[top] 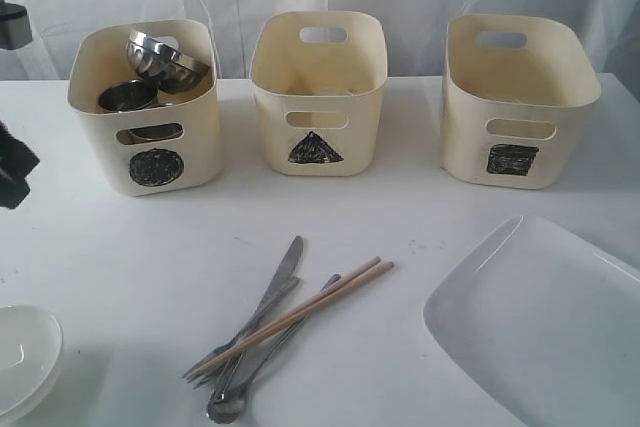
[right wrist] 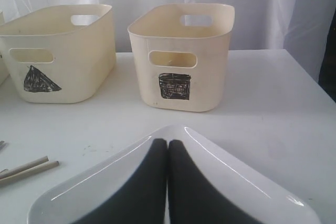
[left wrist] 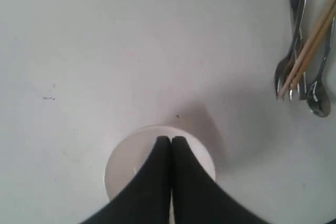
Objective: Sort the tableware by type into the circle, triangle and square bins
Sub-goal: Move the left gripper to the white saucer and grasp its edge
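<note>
My left gripper (left wrist: 170, 140) is shut, its tips over the middle of the small white bowl (left wrist: 126, 161), and nothing shows between them. That bowl (top: 25, 357) sits at the table's front left corner. My right gripper (right wrist: 168, 142) is shut above the large white plate (right wrist: 236, 182), holding nothing. The plate (top: 540, 327) lies at the front right. The knife (top: 280, 282), spoon (top: 226, 407), a fork and chopsticks (top: 320, 302) lie crossed at front centre. The circle bin (top: 145, 162) holds a steel bowl (top: 165, 59) and a mug (top: 128, 97). Only the left gripper shows in the exterior view.
The triangle bin (top: 318, 97) and the square bin (top: 515, 102) stand in a row with the circle bin at the back, before a white curtain. A dark part of the left arm (top: 12, 172) shows at the left edge. The chopsticks' ends (right wrist: 26, 169) lie beside the plate.
</note>
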